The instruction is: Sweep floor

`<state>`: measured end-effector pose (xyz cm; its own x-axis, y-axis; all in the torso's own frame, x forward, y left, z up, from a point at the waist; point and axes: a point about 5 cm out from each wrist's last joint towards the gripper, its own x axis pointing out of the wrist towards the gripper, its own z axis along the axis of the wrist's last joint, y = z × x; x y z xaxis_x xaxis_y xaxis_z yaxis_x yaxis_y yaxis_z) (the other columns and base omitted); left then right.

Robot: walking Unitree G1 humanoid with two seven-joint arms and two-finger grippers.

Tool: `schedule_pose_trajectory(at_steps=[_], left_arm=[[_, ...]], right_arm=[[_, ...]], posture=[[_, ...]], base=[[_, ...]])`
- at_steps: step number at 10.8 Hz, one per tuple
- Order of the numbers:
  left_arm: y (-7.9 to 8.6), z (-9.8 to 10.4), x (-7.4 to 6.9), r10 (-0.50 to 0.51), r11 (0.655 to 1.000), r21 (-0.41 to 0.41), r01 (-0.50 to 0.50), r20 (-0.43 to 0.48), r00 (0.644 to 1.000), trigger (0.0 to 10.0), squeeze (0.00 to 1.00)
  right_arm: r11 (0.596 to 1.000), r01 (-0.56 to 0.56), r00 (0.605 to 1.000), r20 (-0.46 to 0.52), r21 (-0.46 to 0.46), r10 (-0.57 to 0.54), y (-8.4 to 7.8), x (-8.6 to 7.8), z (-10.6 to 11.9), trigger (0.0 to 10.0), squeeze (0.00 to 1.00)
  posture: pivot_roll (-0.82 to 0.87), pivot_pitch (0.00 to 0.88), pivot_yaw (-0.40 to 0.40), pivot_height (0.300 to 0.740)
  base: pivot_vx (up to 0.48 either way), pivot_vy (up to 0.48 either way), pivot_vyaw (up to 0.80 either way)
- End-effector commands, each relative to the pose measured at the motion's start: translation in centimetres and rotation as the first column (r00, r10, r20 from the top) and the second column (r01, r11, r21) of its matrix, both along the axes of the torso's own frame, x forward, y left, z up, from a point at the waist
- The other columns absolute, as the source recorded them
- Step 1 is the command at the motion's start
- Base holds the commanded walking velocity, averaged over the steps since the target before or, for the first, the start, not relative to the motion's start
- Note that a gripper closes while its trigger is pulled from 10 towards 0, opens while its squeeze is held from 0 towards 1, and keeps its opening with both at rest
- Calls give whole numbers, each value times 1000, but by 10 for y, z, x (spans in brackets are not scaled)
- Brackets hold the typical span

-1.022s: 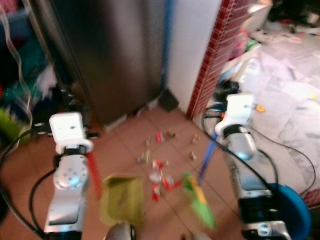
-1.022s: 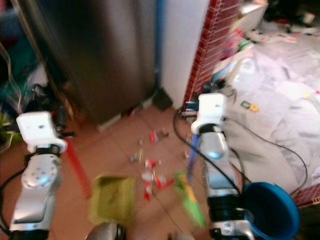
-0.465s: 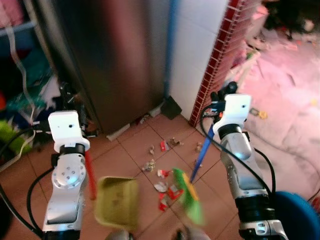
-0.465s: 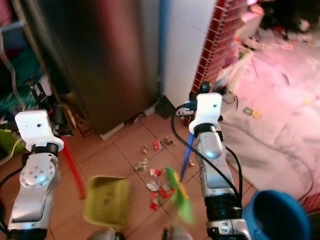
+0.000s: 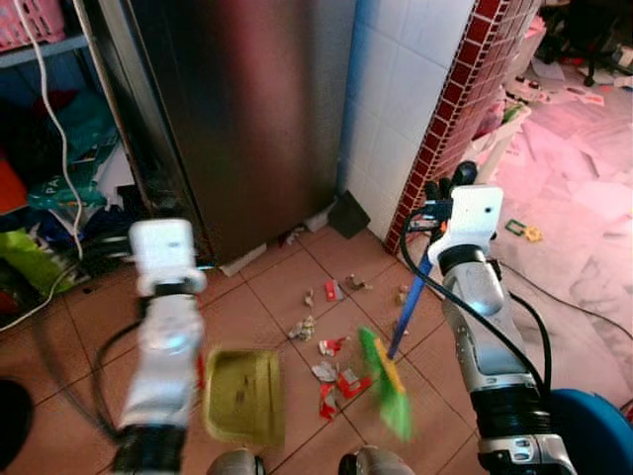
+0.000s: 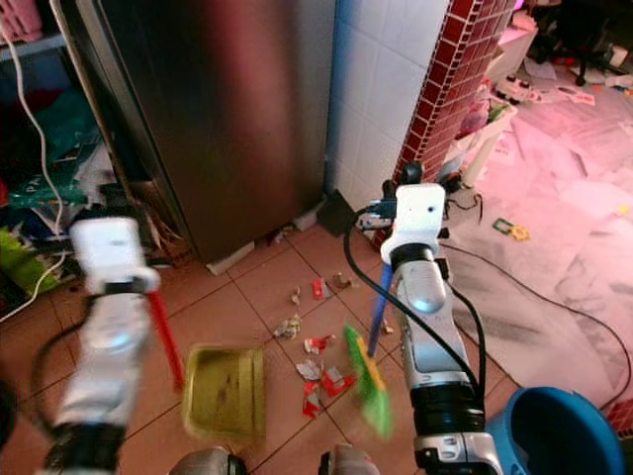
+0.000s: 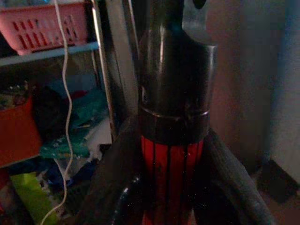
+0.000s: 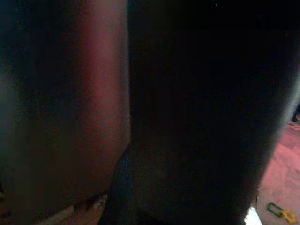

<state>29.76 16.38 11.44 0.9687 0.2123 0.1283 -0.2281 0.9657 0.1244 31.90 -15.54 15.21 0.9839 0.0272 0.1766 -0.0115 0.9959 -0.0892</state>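
A yellow-green dustpan (image 5: 242, 394) rests on the brown tiles at the near left, its red handle (image 6: 164, 336) rising to my left arm. My left gripper (image 7: 172, 187) is shut on that red handle. Scraps of paper and red wrappers (image 5: 331, 356) are scattered just right of the pan. A broom with green bristles (image 5: 388, 386) stands right of the litter, and its blue handle (image 5: 410, 307) runs up to my right gripper (image 5: 447, 188), shut on it. The right wrist view is almost black.
A steel fridge (image 5: 227, 109) stands ahead, with a white tiled wall (image 5: 396, 109) and a red tiled pillar (image 5: 465, 89) beside it. Cluttered shelves (image 5: 49, 148) are at the left. A blue bucket (image 5: 593, 430) sits at the near right; cables cross the littered floor (image 5: 584, 228).
The camera has tilted up and steadied. My left arm, now blurred, has swung right towards the dustpan. The broom head has shifted slightly beside the litter.
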Motion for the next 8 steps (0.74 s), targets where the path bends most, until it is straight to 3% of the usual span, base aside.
schedule_pose_trajectory(at_steps=[1, 3, 4, 6, 8], left_arm=[[-7, 6, 7, -12, 1000, -16, 13, 46, 999, 10000, 0], [-24, 4, 19, -54, 998, -26, 56, 69, 996, 10000, 0], [-32, 2, 23, -76, 997, -12, 77, 86, 993, 10000, 0], [-36, -8, 25, -69, 997, 29, 67, 75, 995, 10000, 0], [-37, -12, 27, -67, 997, 40, 64, 75, 995, 10000, 0]], right_arm=[[1000, 15, 998, 57, -15, -15, -2, 2, 13, 10000, 0], [1000, 22, 999, 50, -8, -21, -2, 2, 11, 10000, 0], [1000, 23, 999, 49, -2, -23, -2, 1, 10, 4118, 0], [1000, 30, 999, 39, -8, -29, -2, 0, 8, 10000, 0], [999, 36, 999, 25, -4, -36, -3, -1, 4, 10000, 0]], posture=[[-72, 77, -27, 740], [-83, 81, -25, 740], [-90, 80, -22, 740], [-100, 81, -16, 740], [-97, 76, -12, 740]], base=[[0, 0, 0], [0, 0, 0], [0, 0, 0], [0, 0, 0], [0, 0, 0]])
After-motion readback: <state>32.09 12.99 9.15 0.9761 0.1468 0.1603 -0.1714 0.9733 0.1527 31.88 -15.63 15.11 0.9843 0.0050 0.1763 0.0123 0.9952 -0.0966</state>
